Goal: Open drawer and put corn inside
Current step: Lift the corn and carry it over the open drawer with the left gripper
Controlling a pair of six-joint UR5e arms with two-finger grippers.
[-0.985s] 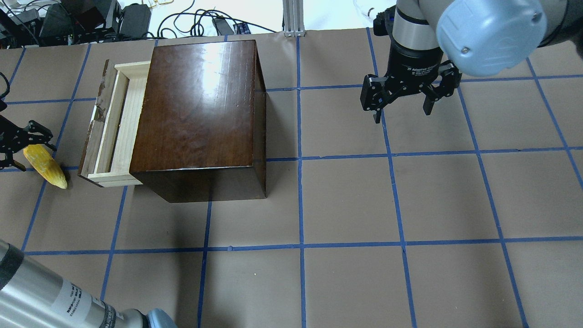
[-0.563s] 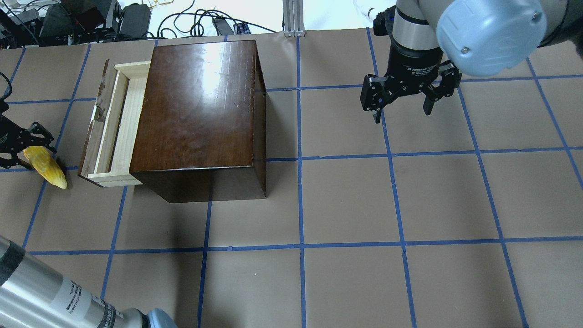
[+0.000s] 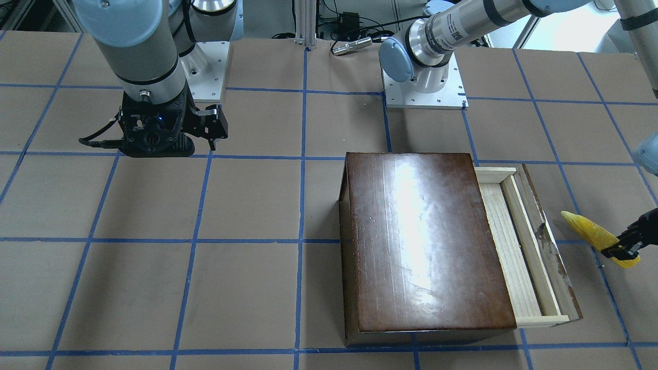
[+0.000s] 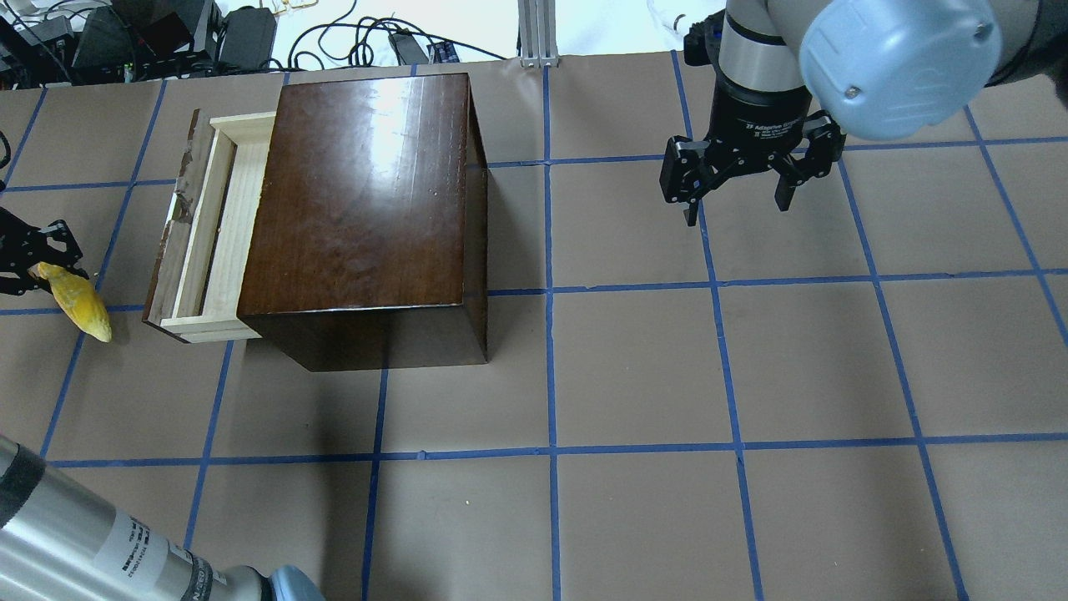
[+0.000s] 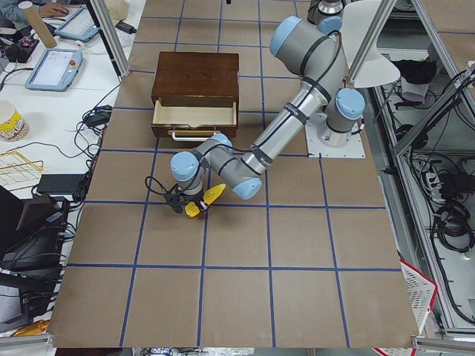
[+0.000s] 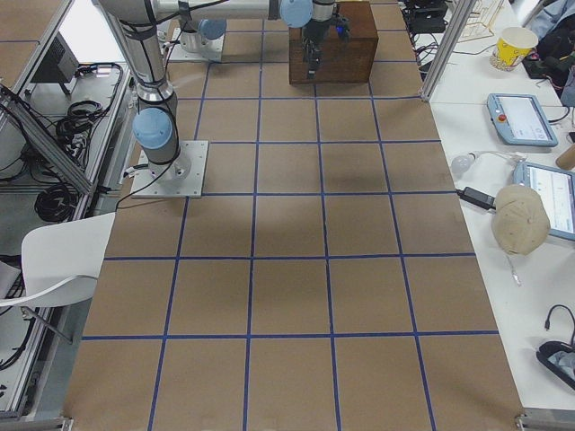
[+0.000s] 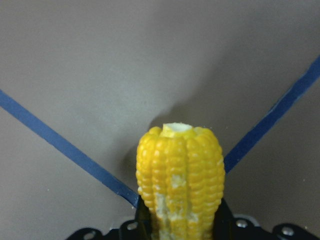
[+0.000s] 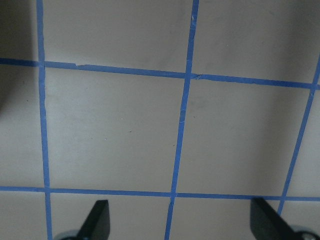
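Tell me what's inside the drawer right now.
In the drawer, only bare pale wood shows on the pulled-out part; the rest is hidden under the box. The corn is outside, in the left gripper.

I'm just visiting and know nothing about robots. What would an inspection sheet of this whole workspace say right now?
Surface: table covered in brown paper with a blue tape grid.
Job's things: drawer pulled partly out of box, visible part empty; corn outside, beside the drawer front.
Clutter: nothing seen.
Grippers: left gripper shut on corn; right gripper open, fingers wide, holding nothing, away from box.
Cables: bundle beyond table's far edge.
Surroundings: side desks with tablets, cup; white chair.
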